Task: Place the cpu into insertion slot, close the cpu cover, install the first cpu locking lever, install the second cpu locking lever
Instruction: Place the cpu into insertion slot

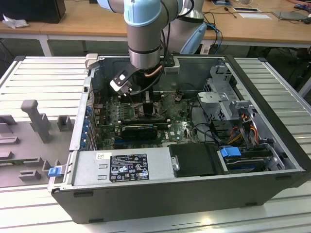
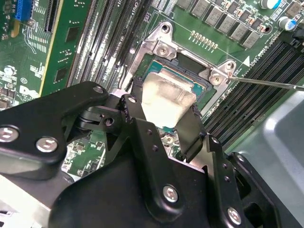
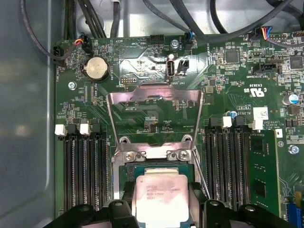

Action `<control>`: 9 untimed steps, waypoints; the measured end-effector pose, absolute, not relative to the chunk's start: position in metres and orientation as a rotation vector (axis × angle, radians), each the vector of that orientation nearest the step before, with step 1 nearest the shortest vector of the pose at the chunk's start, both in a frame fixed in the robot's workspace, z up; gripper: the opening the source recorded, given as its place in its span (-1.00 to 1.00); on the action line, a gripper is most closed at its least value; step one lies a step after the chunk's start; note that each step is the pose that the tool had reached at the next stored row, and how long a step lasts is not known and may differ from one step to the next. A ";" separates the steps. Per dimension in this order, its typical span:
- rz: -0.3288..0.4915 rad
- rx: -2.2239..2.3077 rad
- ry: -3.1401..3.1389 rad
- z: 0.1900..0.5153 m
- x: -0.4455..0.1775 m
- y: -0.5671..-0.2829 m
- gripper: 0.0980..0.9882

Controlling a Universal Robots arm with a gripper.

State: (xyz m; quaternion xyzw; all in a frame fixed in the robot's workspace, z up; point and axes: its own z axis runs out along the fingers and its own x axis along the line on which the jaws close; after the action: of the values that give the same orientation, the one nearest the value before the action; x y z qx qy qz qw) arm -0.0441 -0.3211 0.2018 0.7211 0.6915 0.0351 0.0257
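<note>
Clamping the cpu (image 2: 166, 95) by two opposite edges, the hand (image 2: 164, 111) is closed on the chip, with one black fingertip pressed to each side; the fingers (image 2: 134, 102) show in both wrist views. The cpu lies flat, its pale metal face up, directly over the insertion slot (image 2: 187, 64). I cannot tell whether it is fully seated or just above the socket floor. In the first wrist view the cpu (image 3: 160, 199) sits between the fingers inside the slot's metal rim.

Just beyond the slot, the cpu cover (image 3: 152, 92) is raised open on its hinge, and the green circuit board (image 3: 237, 95) shows through its cut-out centre. A thin metal locking lever (image 2: 270, 83) runs out from one corner of the slot, free of any latch, beside the long black memory slots (image 3: 85, 166) that flank the socket on both sides. Farther along the board lies a round coin battery (image 3: 96, 68), near bundles of dark cables.

In the exterior view the arm (image 1: 143, 29) reaches straight down into the open computer case (image 1: 194, 194), the hand (image 1: 146, 99) low over the board. The case lies on its side on a grey ribbed surface (image 1: 43, 73), with grey fixtures (image 1: 36, 116) at the exterior view's left.
</note>
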 end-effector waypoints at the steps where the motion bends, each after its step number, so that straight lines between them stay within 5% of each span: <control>1: 0.109 2.229 2.138 0.202 -0.044 -0.321 0.00; 2: 0.108 2.229 2.138 0.202 -0.044 -0.321 0.14; 9: 0.113 2.231 2.140 0.202 -0.044 -0.318 0.14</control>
State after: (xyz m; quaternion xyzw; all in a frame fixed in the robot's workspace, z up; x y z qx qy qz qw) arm -0.0441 -0.3180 0.2018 0.7211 0.6915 0.0364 0.0242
